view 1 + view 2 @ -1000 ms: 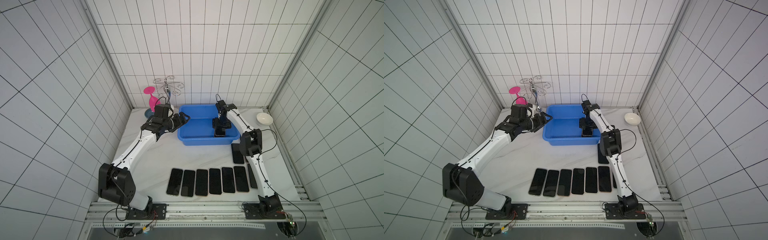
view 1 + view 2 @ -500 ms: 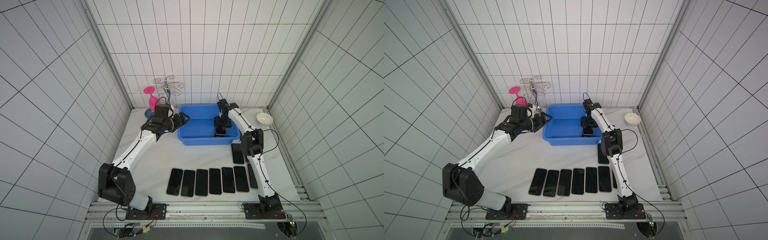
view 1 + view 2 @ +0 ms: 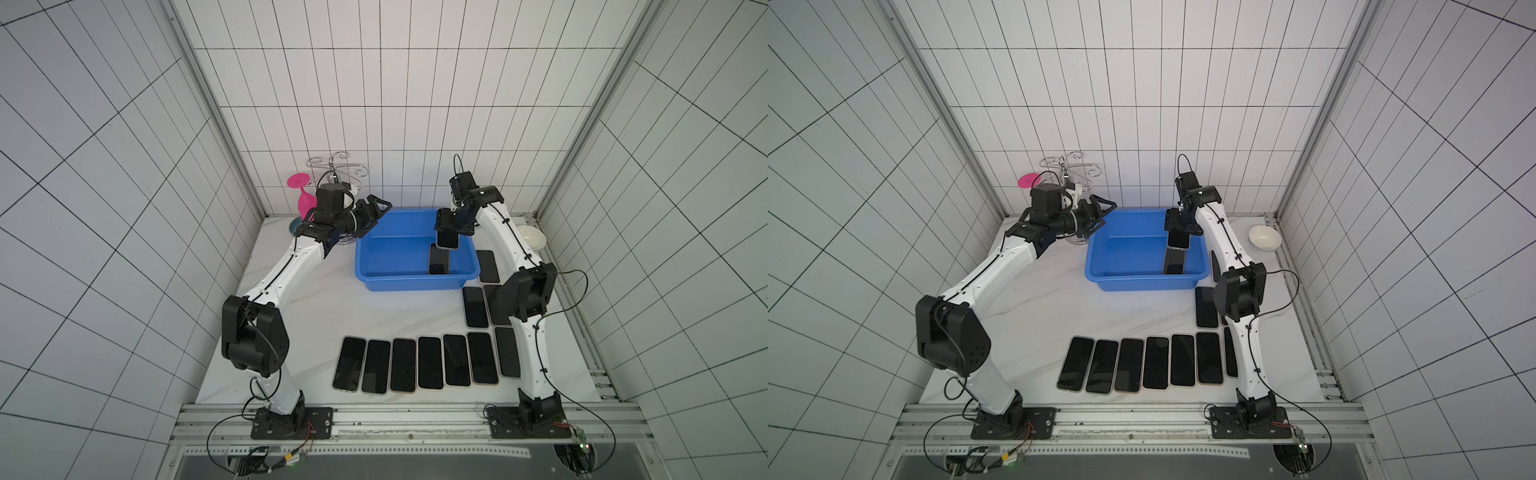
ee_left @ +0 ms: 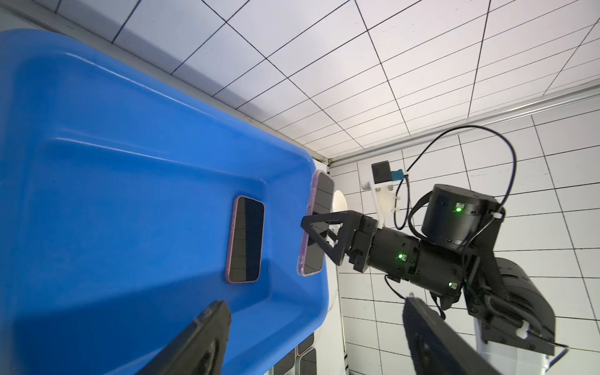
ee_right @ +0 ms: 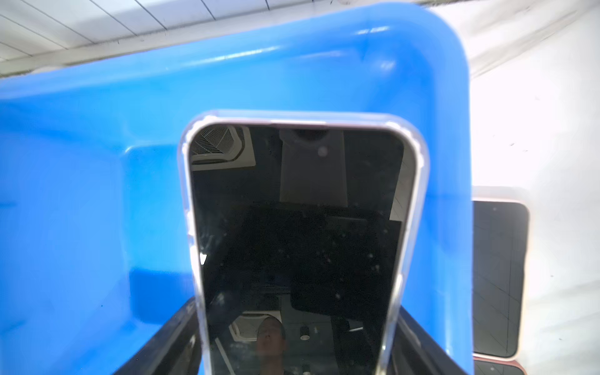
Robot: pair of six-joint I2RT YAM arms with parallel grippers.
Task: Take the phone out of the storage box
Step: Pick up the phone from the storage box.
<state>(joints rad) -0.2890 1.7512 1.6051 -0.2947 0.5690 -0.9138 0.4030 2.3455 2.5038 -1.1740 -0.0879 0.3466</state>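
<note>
I am watching the right gripper (image 3: 451,224) pinching a phone (image 3: 448,241) in a clear case, just right of centre in the upper half of both top views. In the right wrist view its black fingers (image 5: 168,341) are pressing against the phone's two long edges, with the dark screen facing the camera. The phone is hanging off the floor of the blue storage box (image 3: 415,284), close to the box's right-hand wall and around rim height. I cannot tell whether it is clear of the rim. A second phone (image 3: 439,262) is lying flat, screen up, on the box floor directly below. The left gripper (image 3: 380,214) is hovering at the box's upper-left corner, its jaws spread wide with nothing between them. A row of phones (image 3: 415,363) is lying on the marble tabletop (image 3: 332,311) in the lower middle of the frame.
</note>
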